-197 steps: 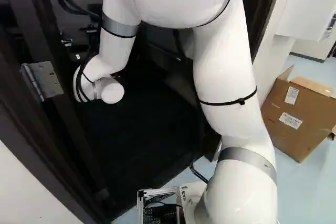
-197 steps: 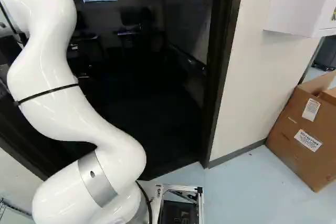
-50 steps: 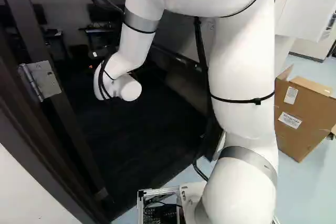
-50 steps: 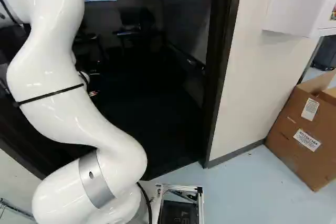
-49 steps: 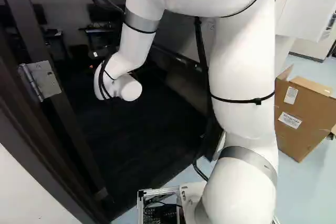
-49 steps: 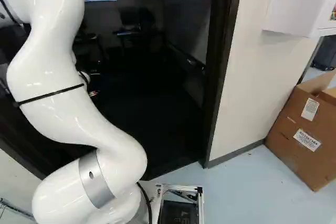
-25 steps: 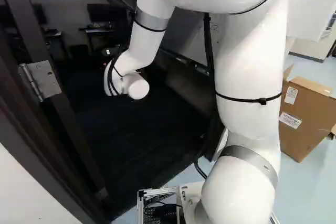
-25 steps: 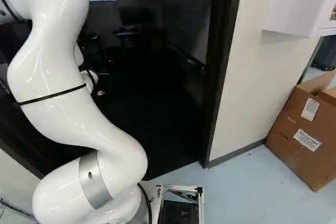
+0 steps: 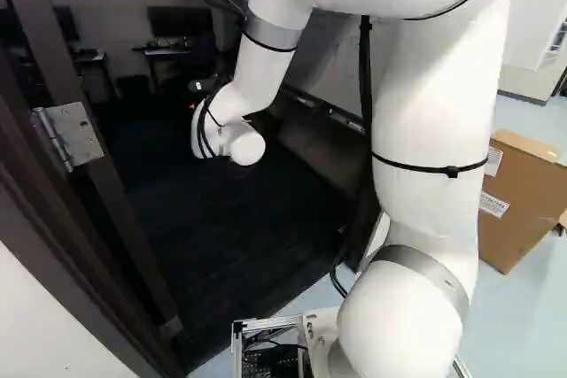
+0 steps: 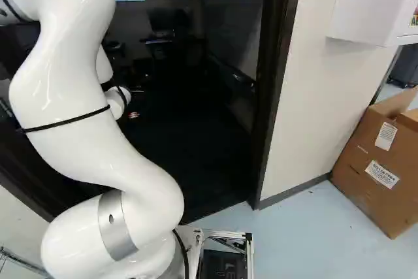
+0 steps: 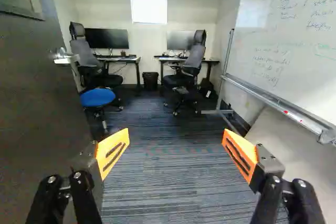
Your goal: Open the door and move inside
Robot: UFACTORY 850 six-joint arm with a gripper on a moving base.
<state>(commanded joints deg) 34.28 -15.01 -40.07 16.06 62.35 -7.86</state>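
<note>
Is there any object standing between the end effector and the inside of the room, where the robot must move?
Nothing visible stands just ahead of the end effector. Farther in, a blue stool stands near the open door, and two office chairs by the desks.

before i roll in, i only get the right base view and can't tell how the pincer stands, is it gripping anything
Observer: No. In the wrist view the pincer is open, with only carpet showing between its fingers.

Operator: ok, and the door handle, i can't find it from here

Observer: The wrist view has it: the handle sticks out near the edge of the swung-open door, apart from both fingers.
</note>
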